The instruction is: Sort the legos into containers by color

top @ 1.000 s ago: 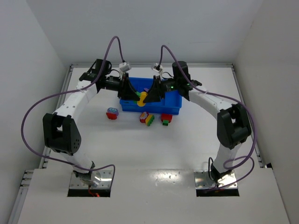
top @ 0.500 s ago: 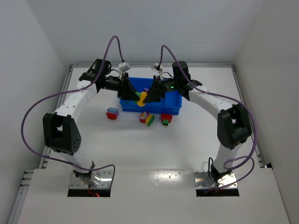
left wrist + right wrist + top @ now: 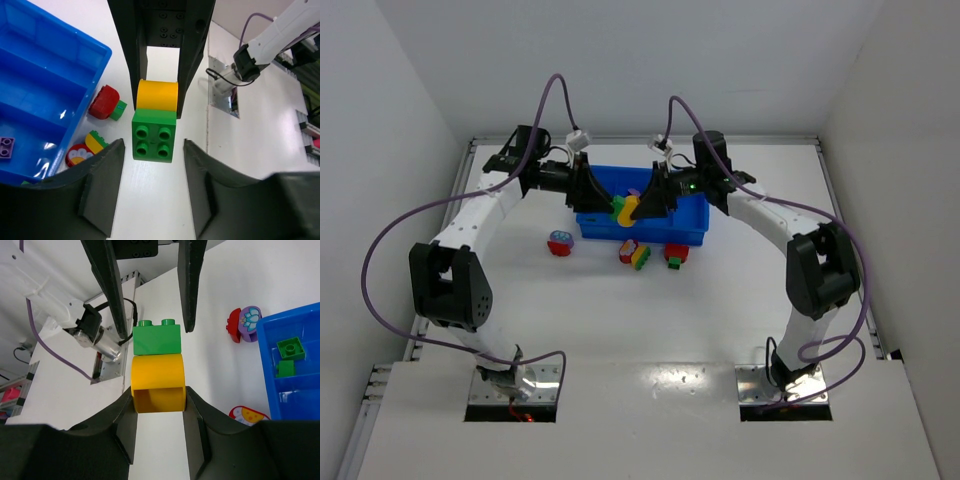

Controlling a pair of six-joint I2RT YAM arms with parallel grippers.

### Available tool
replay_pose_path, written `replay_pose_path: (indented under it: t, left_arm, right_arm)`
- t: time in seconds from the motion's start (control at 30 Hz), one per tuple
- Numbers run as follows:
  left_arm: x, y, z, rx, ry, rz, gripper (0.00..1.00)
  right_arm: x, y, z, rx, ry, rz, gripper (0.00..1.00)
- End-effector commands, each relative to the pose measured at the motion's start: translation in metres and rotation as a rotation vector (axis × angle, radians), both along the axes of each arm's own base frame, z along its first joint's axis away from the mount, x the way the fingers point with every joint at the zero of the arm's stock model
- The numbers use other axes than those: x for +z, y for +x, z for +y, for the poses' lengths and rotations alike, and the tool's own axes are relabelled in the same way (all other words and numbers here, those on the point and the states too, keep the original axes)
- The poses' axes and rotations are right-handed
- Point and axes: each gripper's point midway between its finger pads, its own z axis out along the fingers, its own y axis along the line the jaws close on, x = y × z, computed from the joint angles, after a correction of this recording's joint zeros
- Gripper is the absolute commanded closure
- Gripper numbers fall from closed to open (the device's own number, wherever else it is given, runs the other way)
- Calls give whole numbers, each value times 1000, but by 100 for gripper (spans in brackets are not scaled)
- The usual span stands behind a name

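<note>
A: Near side first. What is left on the table?
B: Three lots are seen just near of the tray (image 3: 695, 222): a red-and-purple piece (image 3: 560, 243) on the left, a red-yellow-green cluster (image 3: 635, 253) in the middle, and a red-and-green piece (image 3: 675, 254) on the right. None is sorted yet.
A: Over the tray?
B: A two-colour stack is held in the air between the grippers. The yellow brick (image 3: 158, 377) is pinched by the right gripper (image 3: 158, 395). The green brick (image 3: 154, 135) is studded onto it. The left gripper (image 3: 154, 150) is spread, with a gap seen on both sides of the green brick.
A: Why held so?
B: Probably for splitting, one colour per gripper and per compartment. Green bricks (image 3: 290, 348) are already seen in one compartment and a purple brick (image 3: 6, 148) in another.
</note>
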Motion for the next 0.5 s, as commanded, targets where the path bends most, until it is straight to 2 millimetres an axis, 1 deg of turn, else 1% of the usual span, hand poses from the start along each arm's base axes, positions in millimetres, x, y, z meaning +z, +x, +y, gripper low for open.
replay_pose_path:
  t: [0.0,0.03,0.07,0.13,0.17,0.23,0.27,0.43,0.47]
  left_arm:
    - [12,-3,1,-24,-43,-31,42]
    - [12,-3,1,-24,-43,-31,39]
    - [12,-3,1,-24,-43,-31,37]
    - [12,-3,1,-24,-43,-31,33]
    - [12,-3,1,-24,-43,-31,32]
    - [12,-3,1,-24,-43,-31,31]
    - [9,-2,1,-24,-42,-22,31]
    - [6,0,1,-24,-41,-13,31]
    - [5,-2,-2,-35,-41,-21,31]
  right_arm:
    - [15,-3,0,25,33,-82,98]
    - [12,-2,0,25,30,-73,98]
    - [15,-1,0,25,33,-82,98]
    - [15,0,0,25,33,-82,98]
    - [19,1,1,25,37,-91,98]
    - [15,-1,5,34,34,-83,98]
    - [19,0,5,34,38,-93,98]
    - [23,-1,9,43,46,-109,98]
    - [23,-1,9,43,46,-109,98]
